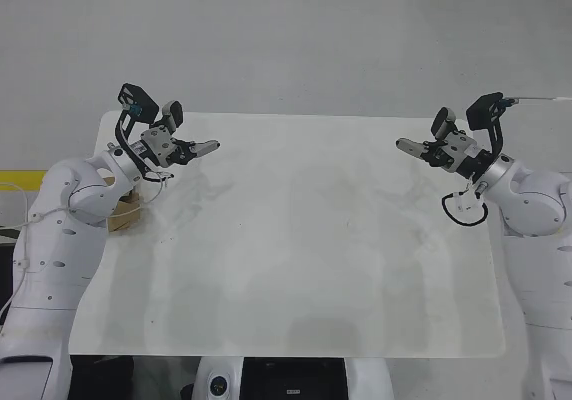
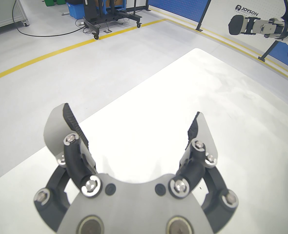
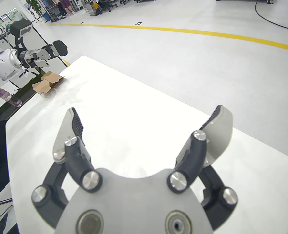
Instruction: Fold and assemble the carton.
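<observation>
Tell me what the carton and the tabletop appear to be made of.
Carton: looks like plain brown cardboard, matte; the raw kraft colour and the creased, half-open flaps suggest it. Table: a smooth white top with a slight sheen, possibly laminate or coated board; faint smudges show on it, but what lies under the surface cannot be told.

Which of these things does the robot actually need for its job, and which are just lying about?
For the job: carton, left gripper, right gripper, both open.
Lying about: bottle, off the table.
</observation>
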